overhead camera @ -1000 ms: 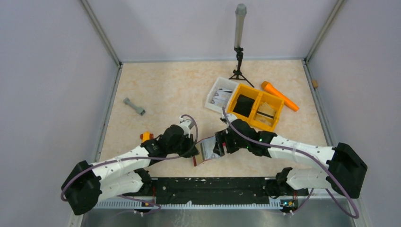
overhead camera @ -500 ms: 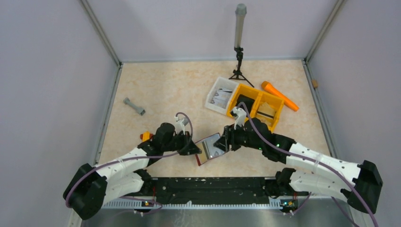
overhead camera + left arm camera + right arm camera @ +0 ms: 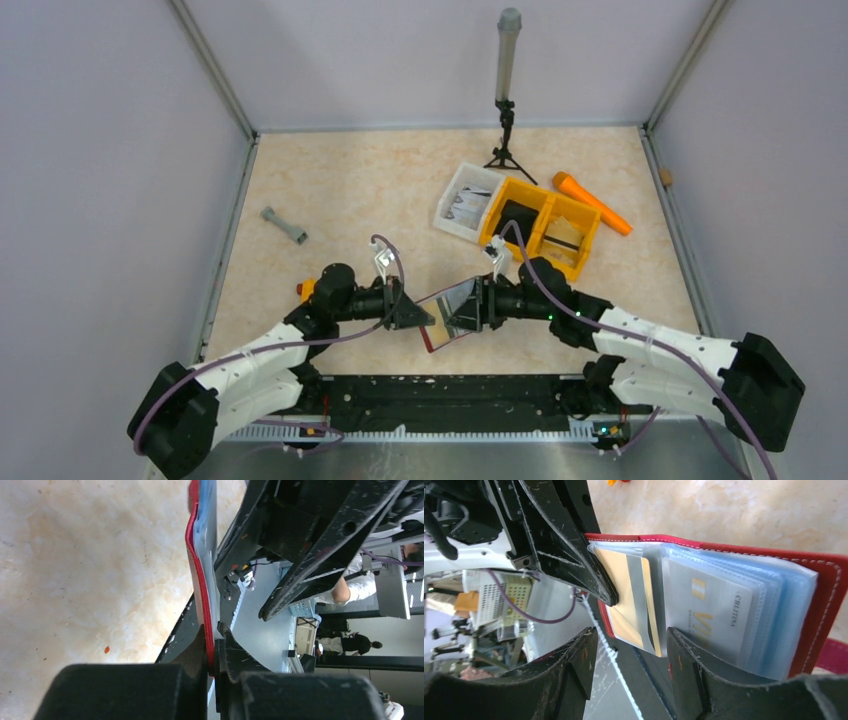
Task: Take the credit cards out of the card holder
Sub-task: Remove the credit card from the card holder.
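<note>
Top external view: the beige marbled table (image 3: pixel 340 190) spreads widest. The white left arm (image 3: pixel 250 350) and white right arm (image 3: pixel 650 335) meet at its six o'clock. A yellow-orange divided plastic bin (image 3: pixel 546 222) sits at two o'clock, with a white tray (image 3: pixel 447 200) against its nine o'clock side. Between the arms, the small dark red leather-like folding card holder (image 3: pixel 452 310) is held open above the table. The left arm's fingers (image 3: pixel 418 320) are pressed together, pinching its red cover edge. The right arm's fingers (image 3: pixel 478 305) stand spread, straddling a clear sleeve's edge. The thin credit cards (image 3: pixel 709 610), pale whitish-grey and one yellowish, lie inside the sleeves.
</note>
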Controlling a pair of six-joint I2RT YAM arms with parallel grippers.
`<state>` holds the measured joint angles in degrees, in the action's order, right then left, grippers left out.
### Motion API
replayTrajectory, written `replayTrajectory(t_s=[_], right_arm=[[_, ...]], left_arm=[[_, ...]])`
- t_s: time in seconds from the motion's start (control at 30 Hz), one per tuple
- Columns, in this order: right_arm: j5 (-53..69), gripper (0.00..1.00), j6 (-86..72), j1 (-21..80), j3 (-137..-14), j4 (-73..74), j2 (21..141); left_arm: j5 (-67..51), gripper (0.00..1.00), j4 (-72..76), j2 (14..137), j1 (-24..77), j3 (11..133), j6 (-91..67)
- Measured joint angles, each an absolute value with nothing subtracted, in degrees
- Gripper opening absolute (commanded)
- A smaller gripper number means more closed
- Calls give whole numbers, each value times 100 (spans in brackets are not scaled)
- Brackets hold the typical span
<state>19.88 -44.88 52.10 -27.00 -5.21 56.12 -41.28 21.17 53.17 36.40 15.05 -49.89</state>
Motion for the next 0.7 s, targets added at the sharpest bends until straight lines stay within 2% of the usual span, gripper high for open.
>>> replayTrajectory(t_s=[0.2,0.47,0.7], right_arm=[[2576,51,-4873,5111,-2335,-1313,5596],[3087,30,-5404,5028,-2051,-2150,5430],[3203,23,-5723,4925,-1820,-2541,5009]], left_arm=[[-4377,0,2493,5183,3614,1444,-5260],[-4805,0,2923,5188,3601,1441,-5542],[-4998,0,3457,5190,3605,1441,-5745]])
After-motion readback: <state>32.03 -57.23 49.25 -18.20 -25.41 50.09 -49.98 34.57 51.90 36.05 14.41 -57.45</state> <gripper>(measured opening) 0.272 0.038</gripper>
